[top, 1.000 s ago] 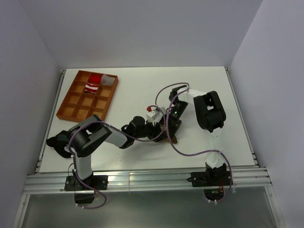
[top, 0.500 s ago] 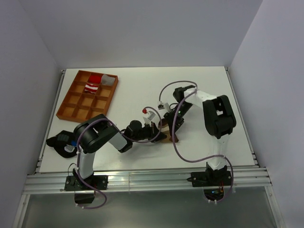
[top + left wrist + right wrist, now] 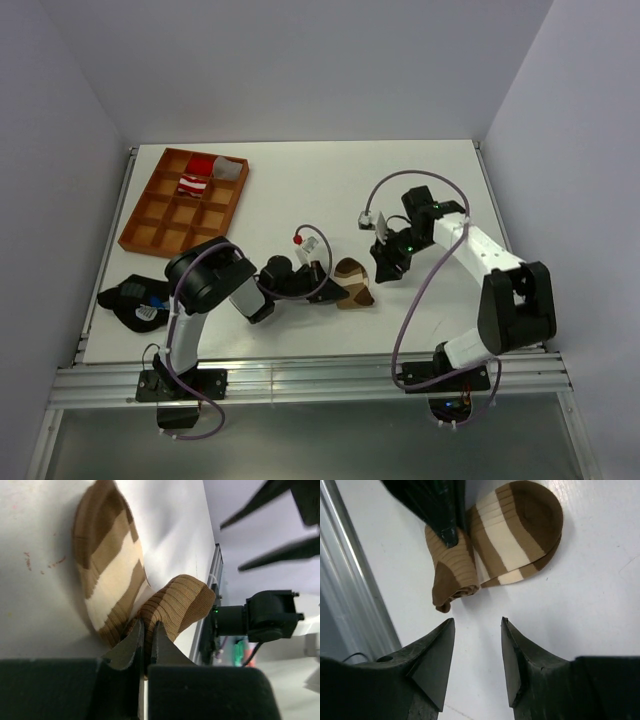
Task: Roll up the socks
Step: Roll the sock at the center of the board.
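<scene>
Right fingers (image 3: 437, 660) have backed off the brown-and-tan sock (image 3: 512, 527) since half a second ago. They're spread wide now, nothing between them, just beside its bunched cuff. Left fingers (image 3: 131, 645) are pinched shut on that cuff's edge, and the bit they grip is hidden. The sock lies mid-worktop (image 3: 300, 190). The red-and-white sock (image 3: 195, 180) sits in the tray's (image 3: 160, 237) second row from the back, too small to make out properly.
</scene>
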`<action>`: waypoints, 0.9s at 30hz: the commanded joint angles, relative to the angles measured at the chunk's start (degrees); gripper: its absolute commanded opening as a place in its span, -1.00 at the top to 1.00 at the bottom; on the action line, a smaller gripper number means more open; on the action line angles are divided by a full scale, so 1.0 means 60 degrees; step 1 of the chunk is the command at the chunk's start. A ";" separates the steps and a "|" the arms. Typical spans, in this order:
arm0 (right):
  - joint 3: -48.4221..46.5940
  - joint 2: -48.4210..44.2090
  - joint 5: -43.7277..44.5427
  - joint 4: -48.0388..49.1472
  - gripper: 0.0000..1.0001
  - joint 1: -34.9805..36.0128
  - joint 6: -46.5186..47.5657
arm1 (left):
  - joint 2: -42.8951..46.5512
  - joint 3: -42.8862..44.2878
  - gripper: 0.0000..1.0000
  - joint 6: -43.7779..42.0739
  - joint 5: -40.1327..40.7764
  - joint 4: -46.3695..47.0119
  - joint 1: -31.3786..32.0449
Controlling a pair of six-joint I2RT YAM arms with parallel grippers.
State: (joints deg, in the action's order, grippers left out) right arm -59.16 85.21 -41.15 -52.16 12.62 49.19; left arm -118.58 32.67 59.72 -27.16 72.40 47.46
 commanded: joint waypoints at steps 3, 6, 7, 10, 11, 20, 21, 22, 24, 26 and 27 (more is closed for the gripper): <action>0.1622 -0.2038 0.0163 0.1558 -0.08 0.0152 0.1147 | -0.0655 0.0209 0.99 0.0928 -0.1347 -0.4183 -0.0219; 0.2269 -0.2889 0.0266 0.2057 -0.18 0.0400 0.1163 | -0.0817 0.0547 0.99 0.1075 -0.1742 -0.5137 -0.0278; 0.2387 -0.3038 0.0309 0.2101 -0.21 0.0604 0.1220 | -0.0846 0.0649 0.99 0.1120 -0.1830 -0.5327 -0.0308; 0.2944 -0.3565 0.0485 0.2553 -0.25 0.1218 0.1075 | -0.0919 0.0693 0.99 0.1427 -0.2124 -0.5561 -0.0512; 0.3308 -0.3828 0.0732 0.2773 -0.25 0.1410 0.0987 | -0.0963 0.0708 0.99 0.1486 -0.2197 -0.5664 -0.0600; 0.4921 -0.4737 0.2433 0.4912 -0.30 0.3300 0.0401 | -0.1110 0.1279 0.99 0.1326 -0.2256 -0.6851 -0.0733; 0.5024 -0.4840 0.2637 0.5088 -0.30 0.3360 0.0371 | -0.1139 0.1323 0.99 0.1296 -0.2271 -0.6925 -0.0747; 0.5083 -0.4957 0.2740 0.5351 -0.31 0.3418 0.0313 | -0.1154 0.1381 0.99 0.1296 -0.2314 -0.6998 -0.0762; 0.5230 -0.5192 0.2873 0.5485 -0.32 0.3506 0.0327 | -0.1227 0.1469 0.99 0.1252 -0.2344 -0.7100 -0.0762; 0.5274 -0.5208 0.2946 0.5544 -0.32 0.3579 0.0356 | -0.1271 0.1543 0.99 0.1252 -0.2402 -0.7116 -0.0777; 0.5274 -0.5178 0.2975 0.5559 -0.32 0.3580 0.0357 | -0.1271 0.1558 0.99 0.1281 -0.2446 -0.7087 -0.0777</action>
State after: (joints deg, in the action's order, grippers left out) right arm -27.70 54.98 -25.52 -23.88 33.43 51.92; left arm -120.86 44.93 72.51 -45.30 46.61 42.11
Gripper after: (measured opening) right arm 0.661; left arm 0.053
